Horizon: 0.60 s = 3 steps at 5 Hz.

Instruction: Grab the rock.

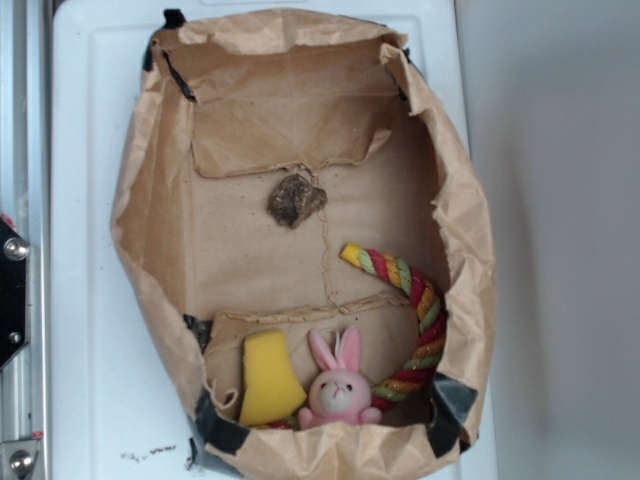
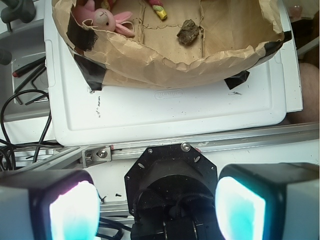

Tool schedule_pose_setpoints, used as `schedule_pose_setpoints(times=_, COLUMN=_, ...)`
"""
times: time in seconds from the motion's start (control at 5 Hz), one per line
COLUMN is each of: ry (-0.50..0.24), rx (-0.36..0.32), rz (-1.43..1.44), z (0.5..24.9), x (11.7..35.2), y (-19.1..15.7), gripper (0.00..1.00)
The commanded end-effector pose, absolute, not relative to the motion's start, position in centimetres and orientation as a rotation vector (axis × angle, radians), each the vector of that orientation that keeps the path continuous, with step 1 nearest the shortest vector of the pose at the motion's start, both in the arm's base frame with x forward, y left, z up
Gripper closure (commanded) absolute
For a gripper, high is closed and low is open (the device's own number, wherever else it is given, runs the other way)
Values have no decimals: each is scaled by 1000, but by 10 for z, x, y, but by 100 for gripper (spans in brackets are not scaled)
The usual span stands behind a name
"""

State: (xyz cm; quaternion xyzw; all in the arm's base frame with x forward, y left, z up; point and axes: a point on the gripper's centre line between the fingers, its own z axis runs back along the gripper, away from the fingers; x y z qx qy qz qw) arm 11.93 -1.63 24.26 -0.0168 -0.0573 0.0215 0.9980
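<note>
The rock (image 1: pixel 296 199), a small rough brown-grey lump, lies on the floor of an open brown paper bag (image 1: pixel 150 210), near its middle toward the far end. In the wrist view the rock (image 2: pixel 188 31) shows at the top, inside the bag (image 2: pixel 165 57). My gripper (image 2: pixel 157 202) is open at the bottom of the wrist view, its two glowing pads wide apart with nothing between them. It hangs over the robot's black base, well short of the bag. The gripper does not show in the exterior view.
In the bag's near end lie a yellow sponge piece (image 1: pixel 268 378), a pink bunny (image 1: pixel 338 388) and a striped rope (image 1: pixel 415 320). The bag rests on a white tray (image 2: pixel 165 112). A metal rail (image 2: pixel 210 145) and cables (image 2: pixel 20 130) lie beside the base.
</note>
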Motion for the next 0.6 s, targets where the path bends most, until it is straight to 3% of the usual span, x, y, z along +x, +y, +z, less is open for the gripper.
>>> schedule_pose_setpoints(times=0.0, ry=-115, rx=-34, rz=43, z=243, x=119, y=-16, gripper=0)
schedule_pose_setpoints(times=0.2, ry=-122, rx=16, rz=99, z=233, x=158, y=-4, gripper=0)
schedule_pose_setpoints(times=0.4, ry=-130, rx=37, rz=121, z=231, x=172, y=5, gripper=0)
